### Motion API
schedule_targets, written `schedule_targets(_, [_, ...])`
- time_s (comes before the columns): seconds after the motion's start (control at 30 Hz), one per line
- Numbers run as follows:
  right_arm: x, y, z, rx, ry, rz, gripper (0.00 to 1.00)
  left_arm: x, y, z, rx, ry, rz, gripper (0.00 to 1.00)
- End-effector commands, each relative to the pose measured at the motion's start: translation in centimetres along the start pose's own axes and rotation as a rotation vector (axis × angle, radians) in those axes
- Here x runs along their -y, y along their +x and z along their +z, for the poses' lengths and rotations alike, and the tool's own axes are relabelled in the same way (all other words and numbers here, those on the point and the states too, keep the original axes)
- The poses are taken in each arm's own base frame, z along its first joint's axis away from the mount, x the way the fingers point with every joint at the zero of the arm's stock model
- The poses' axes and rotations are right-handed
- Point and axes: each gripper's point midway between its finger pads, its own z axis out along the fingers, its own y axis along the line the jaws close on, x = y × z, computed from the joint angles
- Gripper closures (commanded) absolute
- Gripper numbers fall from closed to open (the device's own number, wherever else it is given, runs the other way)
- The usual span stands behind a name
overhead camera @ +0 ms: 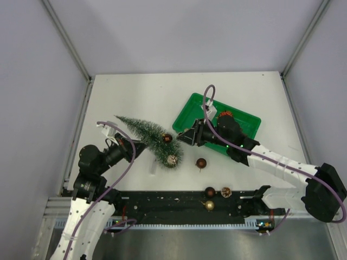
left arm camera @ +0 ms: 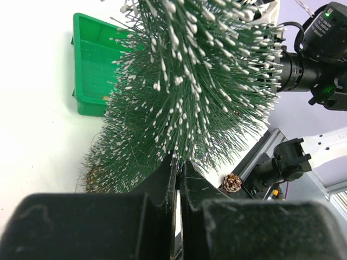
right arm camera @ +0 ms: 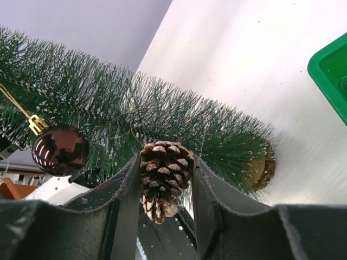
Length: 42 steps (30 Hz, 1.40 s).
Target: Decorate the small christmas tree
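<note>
Fingers of the left gripper (left arm camera: 177, 168): squeezed tight on the bristles of the small christmas tree (overhead camera: 149, 135)
Fingers of the right gripper (right arm camera: 165, 162): pinching a pine cone (right arm camera: 164, 181), pushed up against the tree's branches
Tree: tipped on its side over the white table (overhead camera: 135, 97), tip to the far left, wooden base (right arm camera: 263, 165) near the right gripper
On the tree: a shiny brown ball (right arm camera: 59, 150)
Beside the tree: a green tray (overhead camera: 187, 111)

no readable text anywhere
</note>
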Motion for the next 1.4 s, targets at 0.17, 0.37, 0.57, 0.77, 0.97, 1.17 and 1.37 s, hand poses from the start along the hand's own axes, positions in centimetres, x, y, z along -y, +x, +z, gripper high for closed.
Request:
schedule_targets(0.17, [-0.3,0.0,1.3,0.018,-0.041,-0.016,0.76,1.4,-0.1,-1.2,0.03,0.052,0.034,1.0])
schedule_targets(0.37, [1.4,1.4,1.2,-0.002,-0.004,-0.005,0.76,1.4,0.1,-1.3,0.027,0.052,0.039,1.0])
schedule_targets(0.57, [1.9,2.6,0.4,-0.011,-0.01,-0.003,0.74,1.3,0.1,-1.2,0.028,0.053,0.036,1.0])
schedule_targets(0.77, [1.2,3.5,-0.5,-0.024,-0.064,0.008,0.69,1.2,0.2,-1.2,0.027,0.047,0.034,1.0])
schedule_targets(0.97, [0.3,3.3,-1.7,-0.003,-0.094,0.004,0.67,1.2,0.2,-1.2,0.026,0.045,0.03,1.0])
schedule_targets(1.17, [-0.5,2.8,-2.0,0.018,-0.131,0.005,0.65,1.1,0.2,-1.2,0.024,0.045,0.026,1.0])
schedule_targets(1.37, [-1.4,2.3,-0.9,0.021,-0.182,0.02,0.65,1.3,0.2,-1.2,0.024,0.052,0.028,1.0])
